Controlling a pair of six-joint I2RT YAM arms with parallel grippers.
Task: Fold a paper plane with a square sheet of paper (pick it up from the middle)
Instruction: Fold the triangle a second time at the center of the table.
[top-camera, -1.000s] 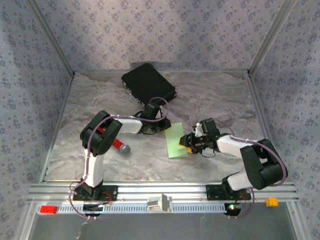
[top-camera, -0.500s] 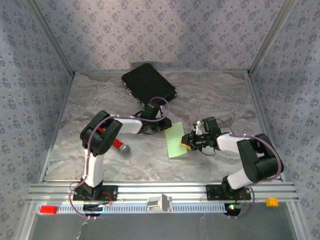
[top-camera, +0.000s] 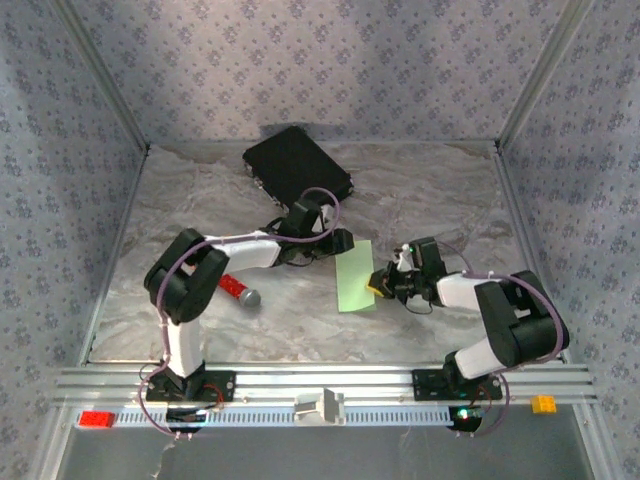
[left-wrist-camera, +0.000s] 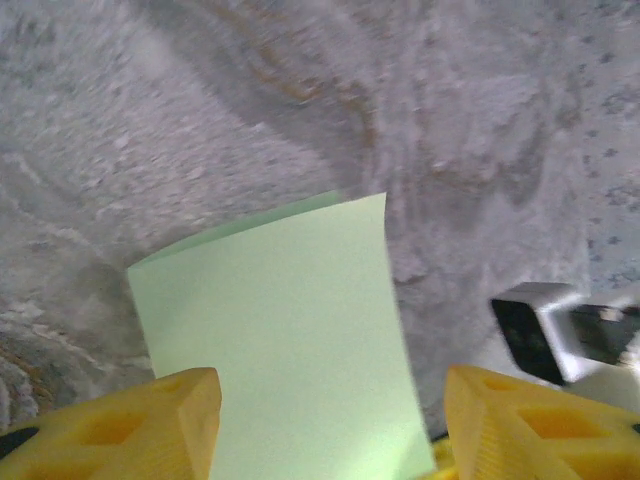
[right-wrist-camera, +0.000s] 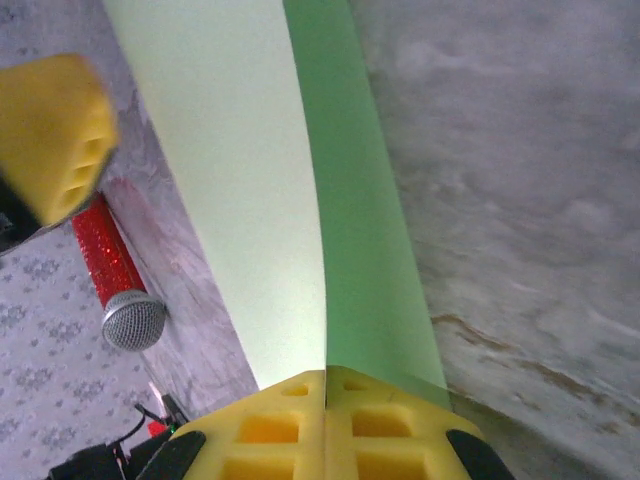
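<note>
At the left, a red-handled microphone (top-camera: 238, 290) is lying on the marbled table (top-camera: 200, 200), just beside the left arm's elbow. Farther back, a black case (top-camera: 297, 165) is resting near the rear wall. The left gripper (top-camera: 341, 241) is hovering at the far edge of the green sheet of paper (top-camera: 355, 277), its yellow fingers (left-wrist-camera: 165, 425) standing wide apart with the paper showing between them and nothing clamped. The sheet is lying near the table's middle, folded double into a narrow rectangle, between the two grippers. The right gripper (top-camera: 379, 284) is pinching the sheet's right edge, its fingertips (right-wrist-camera: 290, 430) pressing together on both layers.
</note>
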